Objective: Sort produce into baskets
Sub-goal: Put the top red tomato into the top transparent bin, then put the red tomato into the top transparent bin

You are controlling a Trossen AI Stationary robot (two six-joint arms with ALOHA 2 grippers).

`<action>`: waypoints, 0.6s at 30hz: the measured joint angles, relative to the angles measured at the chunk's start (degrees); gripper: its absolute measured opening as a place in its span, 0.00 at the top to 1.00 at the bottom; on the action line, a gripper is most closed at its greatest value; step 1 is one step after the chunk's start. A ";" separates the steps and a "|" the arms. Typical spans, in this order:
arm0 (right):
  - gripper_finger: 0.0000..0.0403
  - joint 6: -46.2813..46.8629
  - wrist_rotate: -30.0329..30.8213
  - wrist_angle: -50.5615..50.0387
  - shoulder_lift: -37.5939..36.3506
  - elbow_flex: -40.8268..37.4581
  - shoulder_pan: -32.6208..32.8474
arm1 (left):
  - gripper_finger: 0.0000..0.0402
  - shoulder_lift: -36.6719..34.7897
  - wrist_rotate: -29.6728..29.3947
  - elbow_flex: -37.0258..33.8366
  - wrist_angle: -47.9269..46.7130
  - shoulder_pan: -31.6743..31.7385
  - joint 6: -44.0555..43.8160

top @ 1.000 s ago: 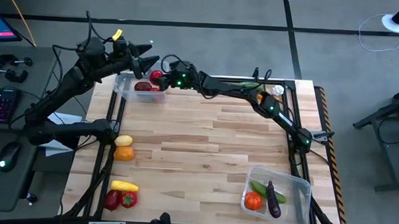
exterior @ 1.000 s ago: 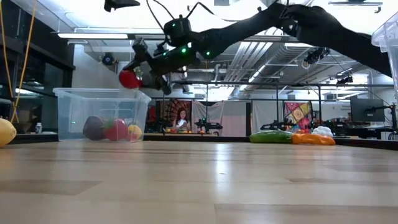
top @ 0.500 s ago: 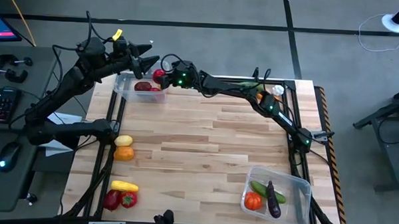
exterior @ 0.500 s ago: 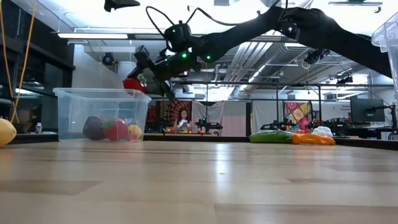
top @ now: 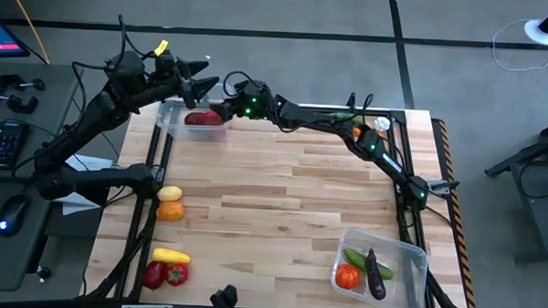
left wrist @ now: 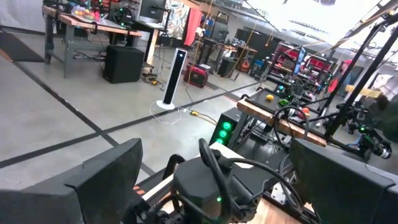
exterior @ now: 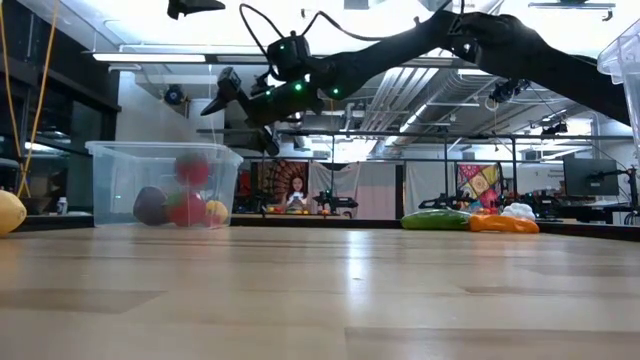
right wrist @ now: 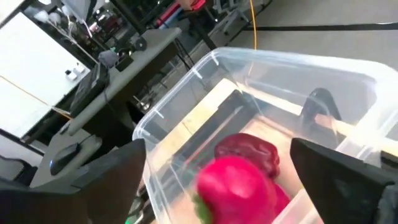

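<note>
Right hand (exterior: 238, 108), fingers spread wide and empty, poised above the clear basket (top: 195, 121) at the counter's (top: 273, 191) far-left corner. A red fruit (exterior: 192, 168), possibly a pepper, sits high inside that basket, below the hand, over a dark piece (exterior: 151, 206) and other produce. Left hand (top: 200, 86), also wide and empty, hangs beyond the counter's far edge, just left of the right hand. A second basket (top: 381, 262) at the near-right corner holds cucumber, eggplant and a red piece. Loose produce (top: 169, 202) lies along the left edge; the counter's middle is open. No legible writing.
</note>
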 joint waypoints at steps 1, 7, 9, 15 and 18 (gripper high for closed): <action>0.02 0.30 0.00 0.32 0.00 0.00 -0.12 | 0.01 0.00 0.00 0.00 0.00 0.00 0.00; 0.05 0.28 -2.04 2.36 -0.21 0.00 -1.75 | 0.01 0.00 0.00 0.00 0.00 0.00 0.02; 0.05 0.12 -3.66 4.06 -0.79 0.00 -3.22 | 0.01 0.00 0.00 0.00 -0.14 0.00 0.02; 0.05 -1.73 -9.12 2.57 -5.50 0.00 -10.86 | 0.01 0.08 0.00 0.00 -2.10 0.02 0.04; 0.05 -3.61 -13.06 -2.17 -8.81 0.00 -15.39 | 0.01 0.37 -0.04 0.00 -2.43 0.02 0.06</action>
